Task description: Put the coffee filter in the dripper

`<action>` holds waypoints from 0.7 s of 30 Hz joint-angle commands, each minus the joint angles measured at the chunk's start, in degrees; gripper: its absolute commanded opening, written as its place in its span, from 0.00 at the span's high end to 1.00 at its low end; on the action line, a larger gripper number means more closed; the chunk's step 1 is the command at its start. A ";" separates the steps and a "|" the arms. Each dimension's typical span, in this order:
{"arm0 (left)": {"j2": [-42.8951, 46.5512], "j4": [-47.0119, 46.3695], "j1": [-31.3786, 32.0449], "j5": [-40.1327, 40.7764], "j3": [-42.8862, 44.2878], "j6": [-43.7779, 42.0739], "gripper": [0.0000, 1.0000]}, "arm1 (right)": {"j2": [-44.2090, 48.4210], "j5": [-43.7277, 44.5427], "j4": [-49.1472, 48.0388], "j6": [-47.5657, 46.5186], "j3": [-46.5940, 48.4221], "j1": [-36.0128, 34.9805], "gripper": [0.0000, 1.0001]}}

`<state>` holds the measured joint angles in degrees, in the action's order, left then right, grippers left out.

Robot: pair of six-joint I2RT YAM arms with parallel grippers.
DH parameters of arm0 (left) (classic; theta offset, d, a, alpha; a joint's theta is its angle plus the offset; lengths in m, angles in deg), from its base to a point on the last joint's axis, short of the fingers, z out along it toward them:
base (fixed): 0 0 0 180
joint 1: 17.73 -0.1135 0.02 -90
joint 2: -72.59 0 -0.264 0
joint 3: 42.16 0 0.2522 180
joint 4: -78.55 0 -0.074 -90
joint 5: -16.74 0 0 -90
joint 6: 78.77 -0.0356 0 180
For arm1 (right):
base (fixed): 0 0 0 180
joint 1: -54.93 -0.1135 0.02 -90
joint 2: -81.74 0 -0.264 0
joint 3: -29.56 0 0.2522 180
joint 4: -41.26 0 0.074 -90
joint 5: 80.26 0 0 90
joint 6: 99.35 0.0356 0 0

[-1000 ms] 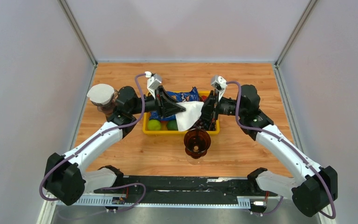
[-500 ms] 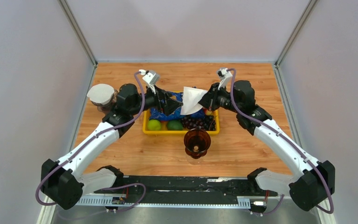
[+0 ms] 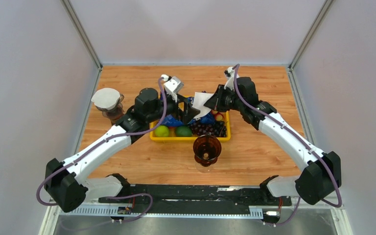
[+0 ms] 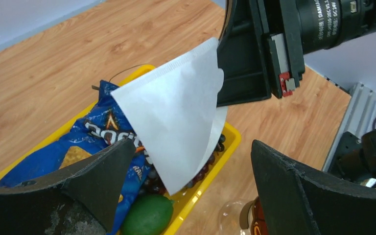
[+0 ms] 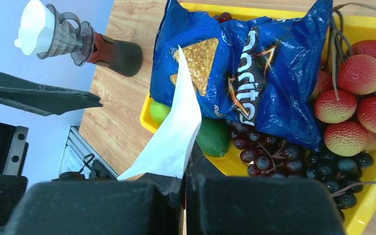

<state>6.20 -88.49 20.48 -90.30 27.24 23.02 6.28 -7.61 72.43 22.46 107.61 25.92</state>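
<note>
White paper coffee filter (image 4: pixel 176 122), folded flat w/ a crimped seam along one edge, is up in the air over the yellow tray (image 3: pixel 191 139). My right gripper (image 5: pixel 185 171) is clamped on one edge of it. Left gripper (image 4: pixel 192 147) is spread wide, fingers either side of the filter, no contact. Amber dripper (image 3: pixel 206 149) sits on the table just in front of the tray. Blue bag (image 5: pixel 254 63) reads Doritos.

Chip bag (image 5: pixel 254 63): blue, with white brand lettering reading "Doritos", the first letter partly creased.
Black cylinder (image 4: pixel 333 19): small white print, "DAMIAO"; the other line is too small to read.
</note>
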 commanded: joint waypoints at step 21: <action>-12.59 3.21 12.77 37.13 9.92 -13.04 0.30 | -1.66 -4.42 2.59 3.21 3.31 -0.69 1.00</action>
<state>-6.69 -83.98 31.91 -59.26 34.32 12.13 4.92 -10.69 75.56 25.06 108.66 25.55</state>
